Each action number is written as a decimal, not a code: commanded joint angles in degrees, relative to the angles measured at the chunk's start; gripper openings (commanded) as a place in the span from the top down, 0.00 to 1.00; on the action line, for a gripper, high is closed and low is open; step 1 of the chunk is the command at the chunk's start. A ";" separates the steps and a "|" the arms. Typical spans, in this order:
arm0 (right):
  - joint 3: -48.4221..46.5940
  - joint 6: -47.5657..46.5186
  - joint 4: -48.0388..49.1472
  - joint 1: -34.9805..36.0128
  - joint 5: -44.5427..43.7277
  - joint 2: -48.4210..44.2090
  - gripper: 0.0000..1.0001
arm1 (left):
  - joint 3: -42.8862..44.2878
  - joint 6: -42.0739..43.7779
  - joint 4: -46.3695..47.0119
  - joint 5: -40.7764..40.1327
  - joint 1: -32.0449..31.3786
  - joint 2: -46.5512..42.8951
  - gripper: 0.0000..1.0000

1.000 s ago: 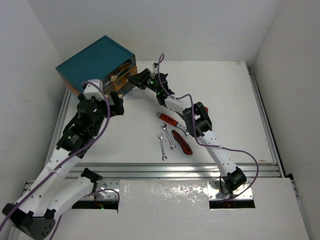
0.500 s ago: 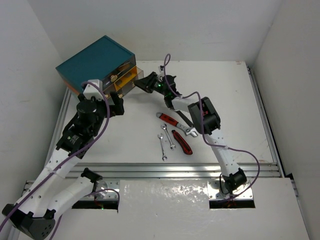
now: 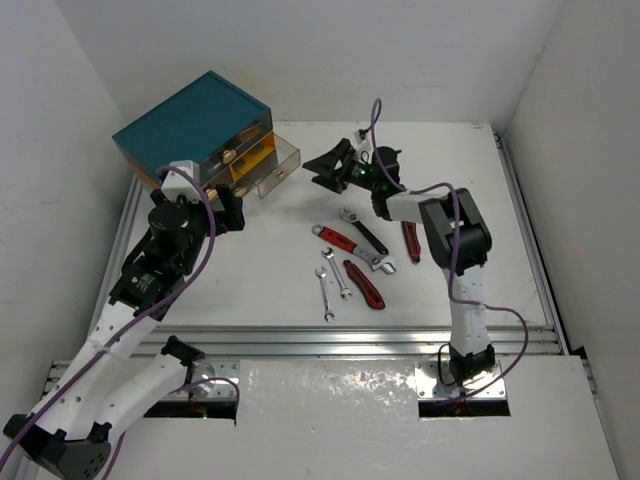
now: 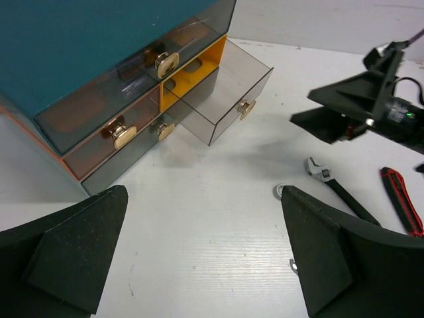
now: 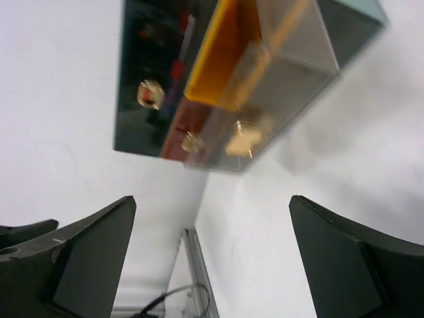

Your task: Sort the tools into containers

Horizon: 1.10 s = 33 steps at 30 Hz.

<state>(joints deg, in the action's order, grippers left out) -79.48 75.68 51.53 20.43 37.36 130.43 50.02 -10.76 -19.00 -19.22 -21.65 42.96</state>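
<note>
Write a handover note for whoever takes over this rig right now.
Left hand: open, empty, facing the teal-topped cabinet.
Right hand: open, empty, near the pulled-out smoky clear drawer; nothing visible inside it.
On the white table: black-handled adjustable wrench, red-handled adjustable wrench, red-and-black cutters, two silver open-end wrenches, a red-handled tool.
Done: one drawer open.
To do: put away every tool listed.

A white tabletop point(image 3: 250, 290) spreads below me, closed in by plain white walls point(image 3: 400, 50). Silver metal rails point(image 3: 350, 340) run along its near edge and up both sides. Nearer than the rails lies a pale, shiny sheet point(image 3: 330, 390), perhaps plastic film.
</note>
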 commanded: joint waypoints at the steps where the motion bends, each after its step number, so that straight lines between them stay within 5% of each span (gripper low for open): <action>1: 4.24 -11.74 -16.15 0.58 1.84 -13.39 0.01 | -0.19 0.48 2.83 -0.81 0.91 -0.42 0.00; 3: 5.47 -27.99 -43.44 4.59 -10.93 -19.40 0.01 | 0.08 -0.13 2.48 -2.39 1.26 -0.16 0.00; 6: 5.65 -42.70 -64.81 13.37 -36.17 -27.06 0.01 | 0.87 -1.71 1.17 -5.37 2.13 0.89 0.00; 9: 10.22 -46.32 -71.63 19.63 -47.10 -31.55 0.04 | 1.83 -2.86 0.20 -4.87 3.71 1.51 0.00; 11: 11.80 -46.24 -76.02 21.57 -49.48 -32.69 0.17 | 1.75 -2.86 0.72 -2.33 4.68 1.08 0.00; 12: 12.24 -46.58 -77.27 22.11 -50.02 -32.70 0.29 | 1.49 -2.77 0.98 -1.61 5.03 0.90 0.00; 16: 11.98 -46.06 -82.46 24.57 -48.88 -31.99 0.44 | 1.04 -2.59 1.25 -0.03 5.13 0.37 0.00; 33: 10.67 -37.27 -82.38 34.33 -53.10 -22.07 0.53 | 0.96 -2.07 0.99 0.24 5.13 -0.07 0.00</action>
<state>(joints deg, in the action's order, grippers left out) -66.48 36.18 -30.63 54.04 -13.02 107.26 50.02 -12.53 -19.92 -19.84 -17.12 44.07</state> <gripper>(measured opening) 0.479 0.996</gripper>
